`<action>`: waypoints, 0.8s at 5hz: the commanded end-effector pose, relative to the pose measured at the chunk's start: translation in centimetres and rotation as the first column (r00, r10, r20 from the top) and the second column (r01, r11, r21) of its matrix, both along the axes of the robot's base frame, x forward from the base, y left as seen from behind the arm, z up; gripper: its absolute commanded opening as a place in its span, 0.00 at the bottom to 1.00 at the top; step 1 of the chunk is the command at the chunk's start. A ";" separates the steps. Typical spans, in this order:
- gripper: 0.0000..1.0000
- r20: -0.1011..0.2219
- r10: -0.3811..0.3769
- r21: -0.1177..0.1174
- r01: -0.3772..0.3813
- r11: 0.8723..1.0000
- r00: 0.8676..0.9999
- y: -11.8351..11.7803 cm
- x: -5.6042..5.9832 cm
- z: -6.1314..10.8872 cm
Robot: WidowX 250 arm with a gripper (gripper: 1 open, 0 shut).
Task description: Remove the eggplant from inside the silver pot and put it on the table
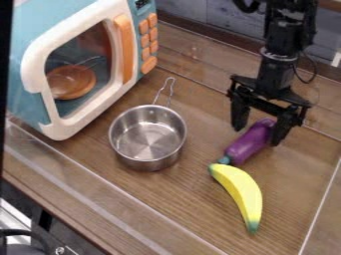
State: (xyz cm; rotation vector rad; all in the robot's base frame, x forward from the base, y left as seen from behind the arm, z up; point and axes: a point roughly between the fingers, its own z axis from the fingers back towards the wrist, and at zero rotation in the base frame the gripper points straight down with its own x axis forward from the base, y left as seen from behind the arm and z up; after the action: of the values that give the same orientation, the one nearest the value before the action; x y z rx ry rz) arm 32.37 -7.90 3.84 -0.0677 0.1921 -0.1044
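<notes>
The purple eggplant (248, 144) lies on the wooden table (186, 199), to the right of the silver pot (147, 136) and outside it. The pot stands empty, its handle pointing to the back. My gripper (262, 128) hangs pointing down just over the eggplant's far end. Its black fingers (241, 115) are spread wide on either side of that end and it is open. The eggplant rests on the wood by itself.
A yellow banana (240, 194) lies just in front of the eggplant. A toy microwave (80, 60) with its door closed stands at the back left, close to the pot. A low clear wall (40, 149) borders the table on the left.
</notes>
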 end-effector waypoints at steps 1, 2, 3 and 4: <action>1.00 0.081 0.006 -0.017 -0.005 1.000 0.997 0.4 0.2 3.1; 1.00 0.079 0.008 -0.018 -0.007 1.000 0.997 0.7 -0.4 3.3; 1.00 0.078 -0.002 -0.018 0.004 1.000 0.997 0.6 -1.0 3.3; 1.00 0.078 -0.016 -0.020 0.017 1.000 0.997 0.5 -1.5 3.2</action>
State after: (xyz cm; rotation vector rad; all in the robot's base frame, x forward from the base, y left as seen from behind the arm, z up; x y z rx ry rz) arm 30.21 -7.15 4.41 -0.0707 0.2000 -0.1169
